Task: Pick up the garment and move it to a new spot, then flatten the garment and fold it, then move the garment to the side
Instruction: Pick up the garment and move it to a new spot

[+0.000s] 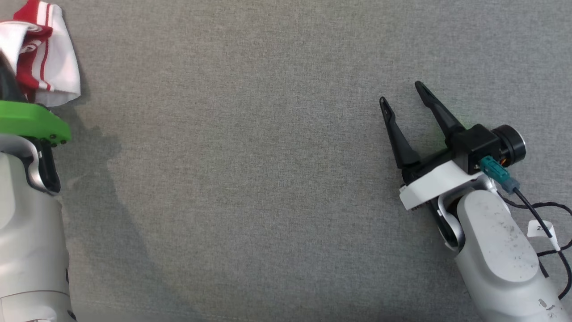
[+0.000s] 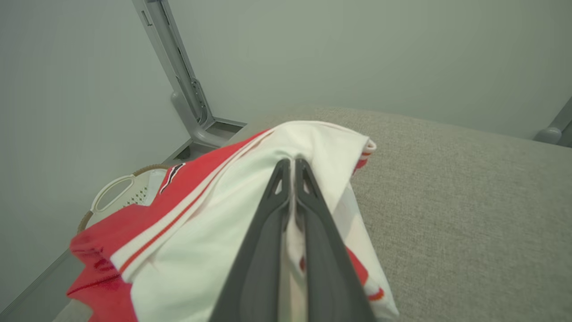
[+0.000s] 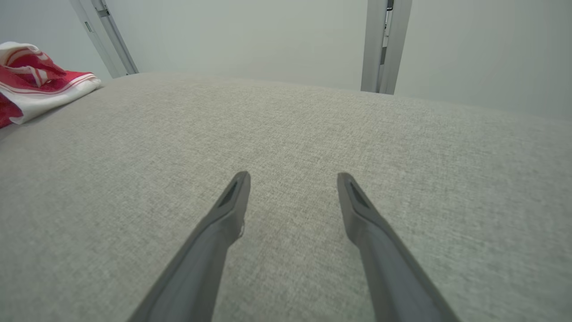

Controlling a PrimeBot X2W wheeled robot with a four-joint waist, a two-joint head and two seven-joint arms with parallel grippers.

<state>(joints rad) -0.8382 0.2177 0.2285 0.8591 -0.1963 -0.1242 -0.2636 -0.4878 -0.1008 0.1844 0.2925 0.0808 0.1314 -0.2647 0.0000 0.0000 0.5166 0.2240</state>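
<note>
The red-and-white striped garment (image 1: 58, 67) is crumpled into a bunch at the far-left edge of the grey fabric surface (image 1: 268, 179).

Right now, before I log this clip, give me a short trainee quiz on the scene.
1. True or false: the left end effector is shut on the garment.
2. The right end effector is: A) open and empty, B) gripping a sleeve, C) shut on a basket.
3. Fill in: the garment is white and ____.
Key: 1 true; 2 A; 3 red.
</note>
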